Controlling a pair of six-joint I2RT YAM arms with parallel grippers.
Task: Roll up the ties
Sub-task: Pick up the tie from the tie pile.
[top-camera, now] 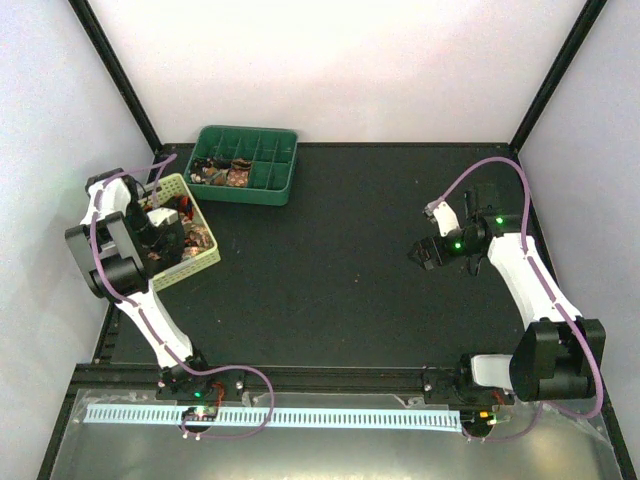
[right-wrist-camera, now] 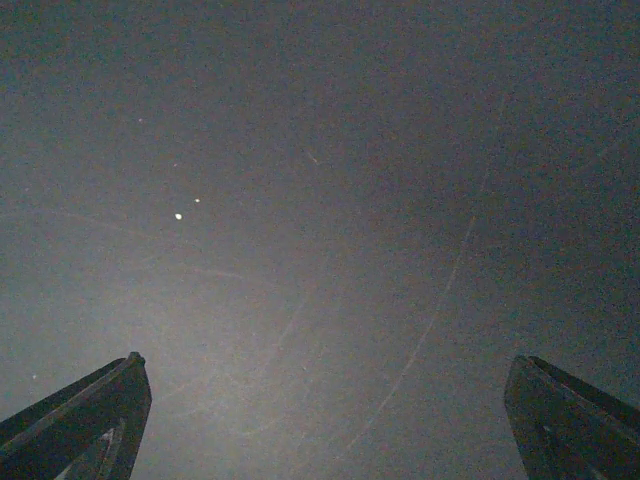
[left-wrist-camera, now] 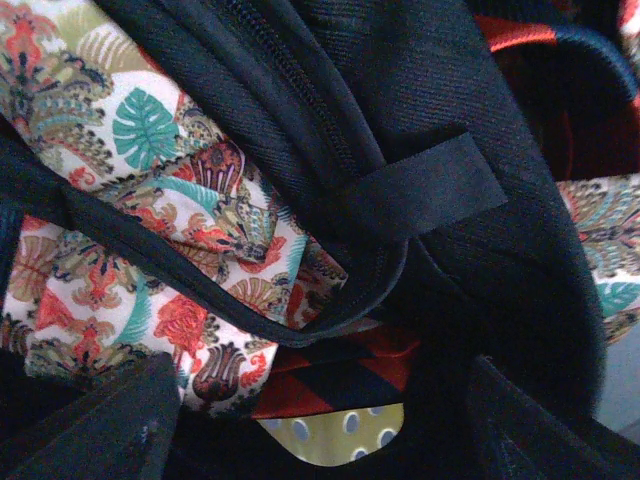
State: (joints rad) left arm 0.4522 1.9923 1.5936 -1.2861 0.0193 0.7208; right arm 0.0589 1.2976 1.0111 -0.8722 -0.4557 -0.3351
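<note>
A heap of ties (top-camera: 195, 238) lies in the yellow-green basket (top-camera: 205, 258) at the left. My left gripper (top-camera: 165, 235) is down in that basket. In the left wrist view a floral tie (left-wrist-camera: 150, 200), a very dark tie (left-wrist-camera: 420, 120) and an orange-and-black striped tie (left-wrist-camera: 340, 375) fill the frame. My left gripper (left-wrist-camera: 320, 455) is open, its fingers (left-wrist-camera: 100, 430) wide apart right over the heap, holding nothing. My right gripper (top-camera: 425, 250) is open and empty above the bare black mat at the right, also shown in the right wrist view (right-wrist-camera: 330, 420).
A green compartment tray (top-camera: 288, 170) stands at the back, with rolled ties (top-camera: 238, 177) in some cells. The perforated basket floor (left-wrist-camera: 345, 432) shows under the ties. Black frame posts and white walls close the table's sides and back.
</note>
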